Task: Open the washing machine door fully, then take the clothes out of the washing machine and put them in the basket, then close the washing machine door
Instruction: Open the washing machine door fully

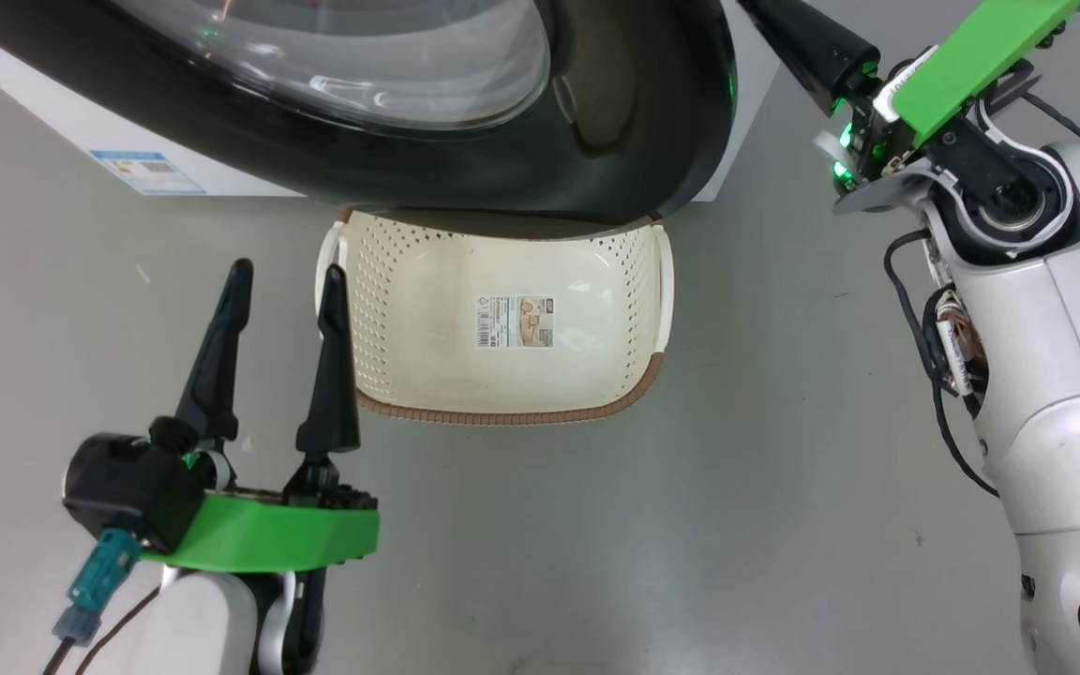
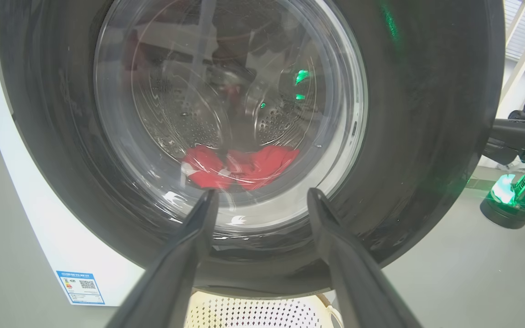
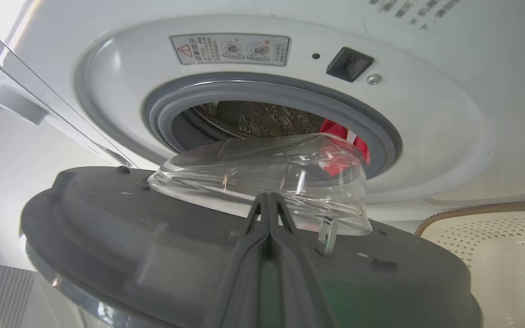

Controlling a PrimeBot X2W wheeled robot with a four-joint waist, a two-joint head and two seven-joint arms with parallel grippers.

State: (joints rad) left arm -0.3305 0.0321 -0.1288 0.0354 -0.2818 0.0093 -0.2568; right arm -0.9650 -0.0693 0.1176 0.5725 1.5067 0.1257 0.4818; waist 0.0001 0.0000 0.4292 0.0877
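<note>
The left gripper (image 1: 287, 272) had its fingers spread wide and empty, by the left rim of the basket (image 1: 502, 412). The right gripper (image 3: 269, 200) had its fingers pressed together, holding nothing, at the grey inner face of the washing machine door (image 3: 130, 237), which stood ajar. The clothes (image 2: 253, 166) lay inside the washing machine (image 3: 426, 136). The print on the basket's paper label (image 1: 514, 322), the blue label (image 1: 146, 173) and the warning sticker (image 3: 229, 49) was too small to read.

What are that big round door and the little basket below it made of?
Washing machine door: glossy black rim, probably plastic, mirroring lights; clear bulging centre, glass or clear plastic. Basket: cream moulded plastic, judging by its punched holes; brown rim only looks woven.
</note>
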